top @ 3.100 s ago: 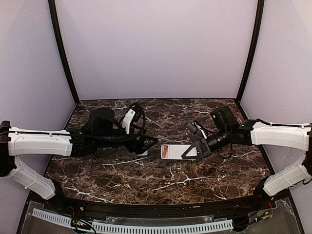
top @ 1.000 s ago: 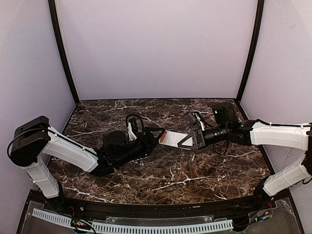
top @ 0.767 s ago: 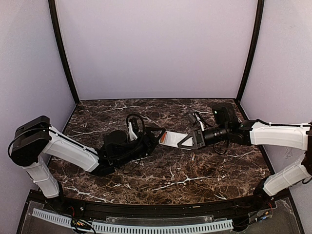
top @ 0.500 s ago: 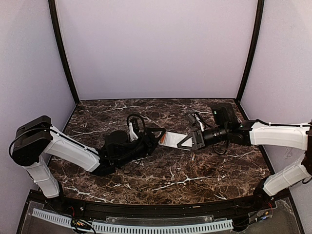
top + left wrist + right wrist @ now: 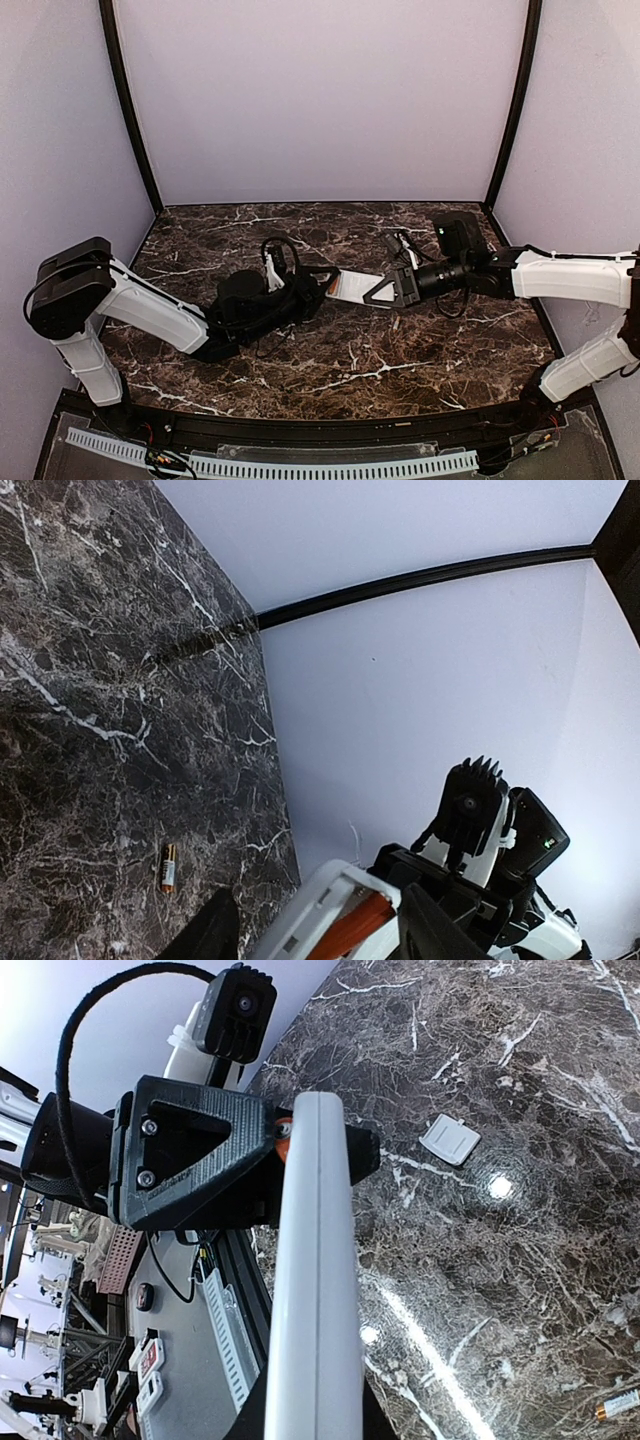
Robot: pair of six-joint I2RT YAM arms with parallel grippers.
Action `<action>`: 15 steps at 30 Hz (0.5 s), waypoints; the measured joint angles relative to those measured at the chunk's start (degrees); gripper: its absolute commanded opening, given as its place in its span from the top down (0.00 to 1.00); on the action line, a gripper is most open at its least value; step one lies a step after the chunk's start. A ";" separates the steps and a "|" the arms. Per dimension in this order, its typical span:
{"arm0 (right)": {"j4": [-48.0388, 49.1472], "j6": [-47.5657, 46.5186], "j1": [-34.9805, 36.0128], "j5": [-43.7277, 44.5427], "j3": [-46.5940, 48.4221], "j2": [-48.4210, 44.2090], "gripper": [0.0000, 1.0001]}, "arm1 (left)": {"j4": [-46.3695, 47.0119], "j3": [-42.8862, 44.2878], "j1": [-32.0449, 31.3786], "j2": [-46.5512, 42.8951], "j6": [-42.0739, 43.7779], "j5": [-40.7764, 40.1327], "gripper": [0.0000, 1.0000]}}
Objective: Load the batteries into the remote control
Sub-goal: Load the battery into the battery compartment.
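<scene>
Remote control was held over the middle of the counter by right gripper | orange battery sat at its end | left gripper there, grip unclear | spare battery lay near counter middle

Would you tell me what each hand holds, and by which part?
The right hand grips the remote control by one end. The left hand is at the orange battery at the other end; grip unclear.

In the top view the remote control is mid-frame, the left gripper at its left end, the right gripper at its right end. In the right wrist view a small cover lies on the table right of it, a battery at lower right.
</scene>
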 measured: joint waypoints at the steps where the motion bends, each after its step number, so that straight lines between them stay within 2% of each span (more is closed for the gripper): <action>1: 0.02 -0.04 0.00 -0.02 0.00 0.00 1.00 | 0.20 -0.02 0.00 0.20 -0.24 -0.04 0.51; 15: 0.98 1.16 -0.02 -1.16 -0.72 -0.11 1.00 | 3.30 -1.22 0.02 0.72 -1.66 -1.88 0.65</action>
